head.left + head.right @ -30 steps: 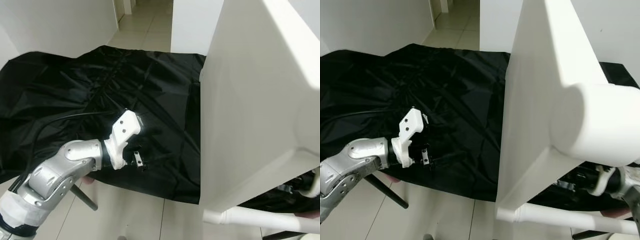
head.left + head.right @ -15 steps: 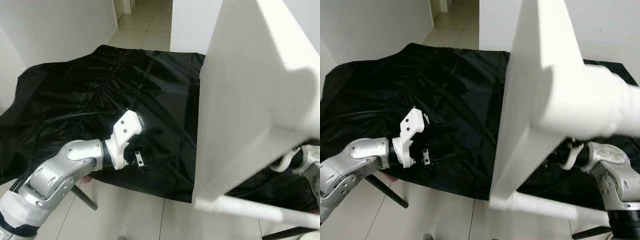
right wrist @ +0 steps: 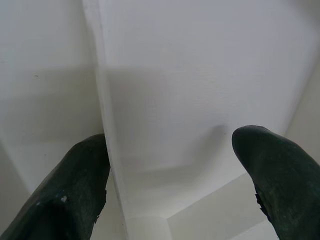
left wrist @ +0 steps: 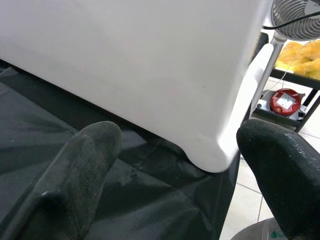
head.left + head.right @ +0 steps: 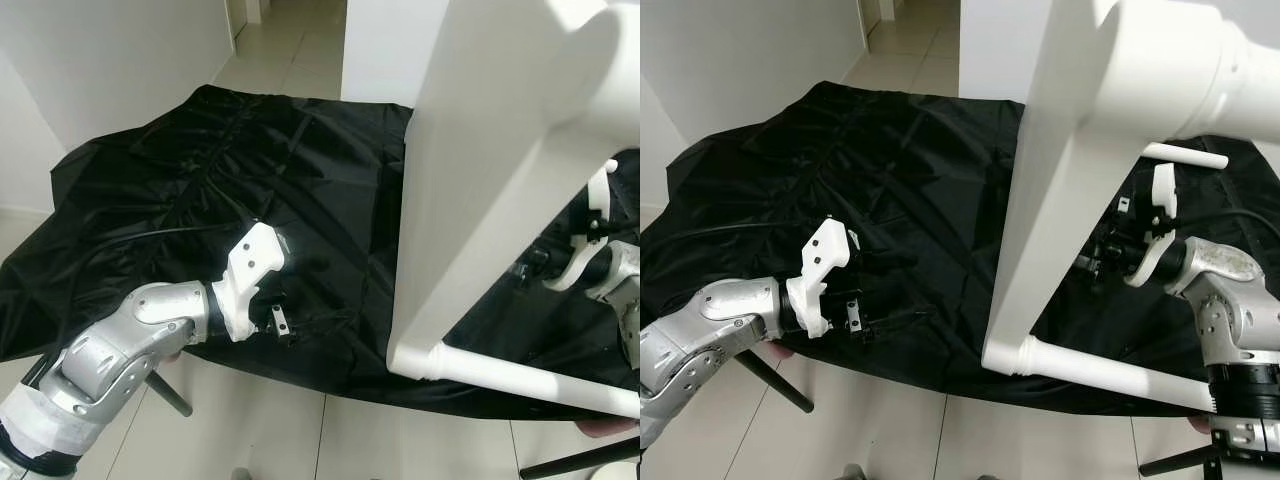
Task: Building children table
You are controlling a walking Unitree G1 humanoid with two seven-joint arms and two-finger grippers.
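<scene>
The white children's table (image 5: 470,170) stands tipped on its side on the black cloth, its top nearly upright. One round leg (image 5: 520,377) runs along the cloth's near edge, and another leg (image 5: 1200,70) looms close to the camera. My left gripper (image 5: 285,320) hovers low over the cloth to the left of the table, open and holding nothing. In the left wrist view, the tabletop's rounded corner (image 4: 210,155) lies just ahead of the spread fingers (image 4: 90,150). My right gripper (image 5: 1097,262) is open behind the tabletop, facing its white underside (image 3: 200,100).
A black cloth (image 5: 200,170) covers the work surface, with a cable (image 5: 130,236) lying across it. Tiled floor (image 5: 290,430) is in front and a hallway (image 5: 290,50) behind. A black stand leg (image 5: 168,392) slants under my left arm. A fan (image 4: 295,20) stands beyond the table.
The table has swung up and away from the camera, uncovering my right arm and gripper behind it. My left arm has hardly moved. The view has hardly shifted.
</scene>
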